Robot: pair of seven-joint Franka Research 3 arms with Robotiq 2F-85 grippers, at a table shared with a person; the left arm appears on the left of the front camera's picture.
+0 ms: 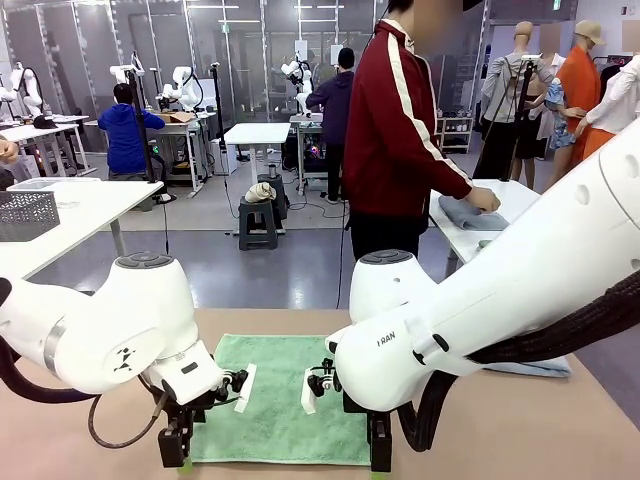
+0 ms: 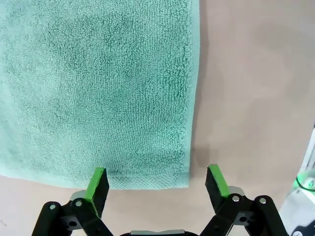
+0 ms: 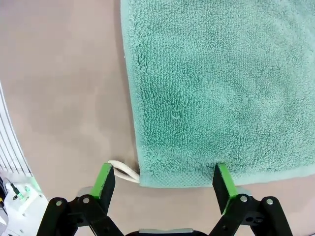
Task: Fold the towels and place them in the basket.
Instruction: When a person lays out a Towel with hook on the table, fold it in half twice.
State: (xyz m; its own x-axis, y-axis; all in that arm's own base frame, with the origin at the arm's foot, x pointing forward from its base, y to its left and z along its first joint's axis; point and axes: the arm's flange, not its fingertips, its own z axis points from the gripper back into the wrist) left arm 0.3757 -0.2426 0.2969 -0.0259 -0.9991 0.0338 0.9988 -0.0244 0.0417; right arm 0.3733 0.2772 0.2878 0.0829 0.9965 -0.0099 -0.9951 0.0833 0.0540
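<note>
Widely spread, left fingers point(image 2: 98, 186) and right fingers point(image 3: 104, 182) straddle towel point(image 1: 280, 400) corners.

This is a robotics lab. A white robot arm point(image 1: 100, 330) reaches in from each side of the near table point(image 1: 560, 420). Beyond it, white work tables point(image 1: 258, 133) stand in rows on a bare grey floor point(image 1: 250, 270), with people point(image 1: 125, 130) working at them and glass partitions point(image 1: 240, 50) behind.

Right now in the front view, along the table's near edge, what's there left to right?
left arm's fingers → green towel → right arm's fingers → pale blue towel, partly under the right arm.
</note>
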